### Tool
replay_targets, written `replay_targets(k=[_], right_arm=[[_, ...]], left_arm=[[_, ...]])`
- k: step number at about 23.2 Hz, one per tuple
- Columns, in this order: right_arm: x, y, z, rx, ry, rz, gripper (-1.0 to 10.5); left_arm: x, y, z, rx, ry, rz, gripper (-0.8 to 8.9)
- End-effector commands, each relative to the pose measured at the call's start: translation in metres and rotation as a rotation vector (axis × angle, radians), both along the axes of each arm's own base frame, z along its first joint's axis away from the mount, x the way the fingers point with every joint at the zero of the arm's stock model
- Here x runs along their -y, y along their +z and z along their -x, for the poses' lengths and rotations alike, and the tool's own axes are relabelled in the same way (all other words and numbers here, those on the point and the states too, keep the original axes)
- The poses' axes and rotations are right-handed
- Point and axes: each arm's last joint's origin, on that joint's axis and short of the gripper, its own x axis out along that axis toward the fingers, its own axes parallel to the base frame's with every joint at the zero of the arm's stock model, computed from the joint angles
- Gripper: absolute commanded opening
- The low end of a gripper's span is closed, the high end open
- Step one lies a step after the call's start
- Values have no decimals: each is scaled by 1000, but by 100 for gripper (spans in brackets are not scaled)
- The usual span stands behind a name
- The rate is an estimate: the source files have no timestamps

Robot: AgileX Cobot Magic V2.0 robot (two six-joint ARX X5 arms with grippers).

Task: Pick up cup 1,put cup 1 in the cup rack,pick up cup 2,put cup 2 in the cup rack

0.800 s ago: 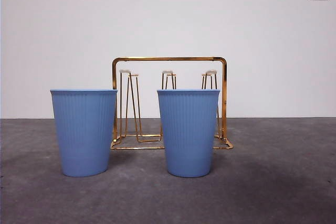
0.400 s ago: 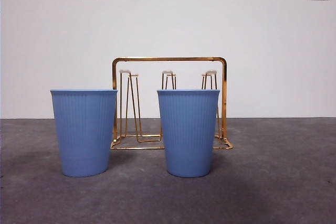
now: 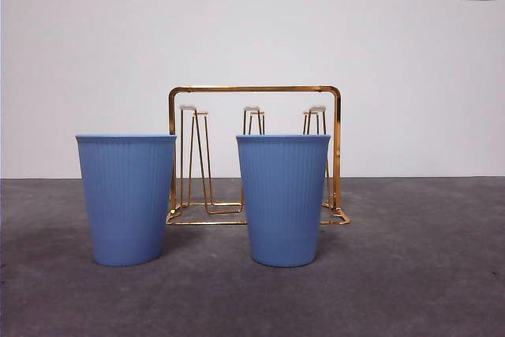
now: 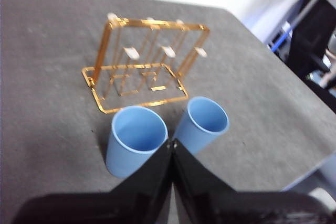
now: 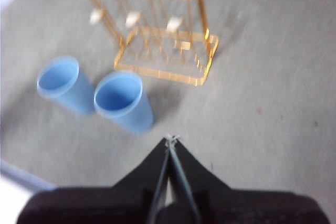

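Nothing has shifted since the earlier frame: both blue cups stand upright on the tabletop, just in front of the cup rack. We see the left pincer and the right pincer pressed closed and empty, high above. Our worry is the thin ribbed walls: an off-centre grip could tip the left cup into the right cup, or a cup could miss a peg.

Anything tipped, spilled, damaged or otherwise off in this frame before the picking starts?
Nothing stands out. Both blue cups, left and right, stand upright and empty on the table in front of the rack, which sits level with its pegs bare. Left gripper and right gripper are shut, holding nothing.
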Motion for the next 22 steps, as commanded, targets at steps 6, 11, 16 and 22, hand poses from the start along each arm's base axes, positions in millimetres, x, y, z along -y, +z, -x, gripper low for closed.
replay_targets(k=[6, 11, 16, 22], right_arm=[[-1, 7, -7, -42, 52, 57, -8], [-1, 7, -8, -49, 50, 51, 13], [-2, 9, -10, -32, 51, 35, 549], [-6, 7, -28, -92, 89, -39, 566]], left_arm=[[2, 11, 0, 21, -58, -27, -5], [3, 12, -3, 13, -64, -26, 12], [5, 12, -10, -16, -145, 17, 715], [9, 14, -20, -25, -236, 62, 714]])
